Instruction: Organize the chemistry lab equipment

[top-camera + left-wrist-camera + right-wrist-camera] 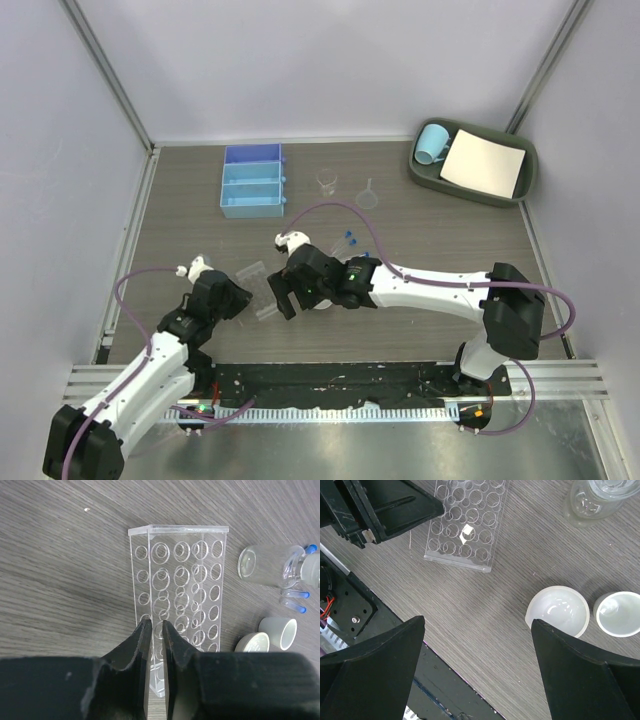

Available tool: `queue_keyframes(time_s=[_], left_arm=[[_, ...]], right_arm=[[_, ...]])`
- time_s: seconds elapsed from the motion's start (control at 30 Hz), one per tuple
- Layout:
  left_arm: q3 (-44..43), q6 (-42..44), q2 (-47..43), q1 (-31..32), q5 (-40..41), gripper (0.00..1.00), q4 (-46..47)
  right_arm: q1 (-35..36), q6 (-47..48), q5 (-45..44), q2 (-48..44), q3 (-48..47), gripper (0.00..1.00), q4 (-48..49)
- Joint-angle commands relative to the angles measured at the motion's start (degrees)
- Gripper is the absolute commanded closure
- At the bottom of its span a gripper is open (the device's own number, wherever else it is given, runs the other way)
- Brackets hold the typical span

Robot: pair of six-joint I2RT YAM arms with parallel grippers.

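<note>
Evidently, the clear tube rack (185, 590) is laid on the worktop (60, 580) at near left, its left side partly hidden by the left pincer (156, 623). That pincer is nearly closed, and whether it has a grip cannot be told. The right pincer (477, 622) is spread wide above two white dishes (557, 611).

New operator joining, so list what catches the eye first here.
The left gripper is nearly closed at the long left side of the clear tube rack, which lies flat on the table. The right gripper hangs wide open above two white dishes. A blue compartment tray sits far back, left.
</note>
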State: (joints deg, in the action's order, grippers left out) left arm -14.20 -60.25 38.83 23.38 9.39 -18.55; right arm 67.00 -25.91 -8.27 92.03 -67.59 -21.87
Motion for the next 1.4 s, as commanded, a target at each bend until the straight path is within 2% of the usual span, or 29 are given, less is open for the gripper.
queue_keyframes(time_s=[0.0, 0.2, 0.4, 0.67, 0.8, 1.2, 1.37], left_arm=[[1.80, -0.66, 0.02, -0.44, 1.77, 0.85, 3.34], [2.59, -1.01, 0.28, -0.35, 2.30, 1.00, 3.96], [1.81, -1.01, -2.26, -0.35, 2.83, 1.00, 1.41], [-4.69, 0.57, -12.01, -0.35, 6.95, 1.00, -10.71], [-8.21, 1.97, -13.34, -0.35, 7.22, 1.00, -14.40], [-14.36, 3.73, -12.20, -0.35, 3.36, 1.00, -14.15], [-15.68, 3.21, -10.27, -0.44, -2.60, 1.00, -11.00]], right_arm=[[0.67, -0.90, -0.69, 0.34, 0.00, 0.07, 1.74], [0.94, -0.98, -0.69, 0.78, 0.00, 0.07, 1.74], [1.20, -1.07, -0.87, 1.13, -0.08, 0.07, 1.65], [1.55, -1.33, -1.13, 0.87, -0.26, 0.07, 1.39], [1.90, -1.60, -1.83, -0.35, -0.26, 0.08, 0.60], [1.99, -4.50, -10.18, -11.25, 5.88, 0.08, -2.56], [1.99, -7.65, -16.50, -18.09, 8.00, 0.07, -6.42]])
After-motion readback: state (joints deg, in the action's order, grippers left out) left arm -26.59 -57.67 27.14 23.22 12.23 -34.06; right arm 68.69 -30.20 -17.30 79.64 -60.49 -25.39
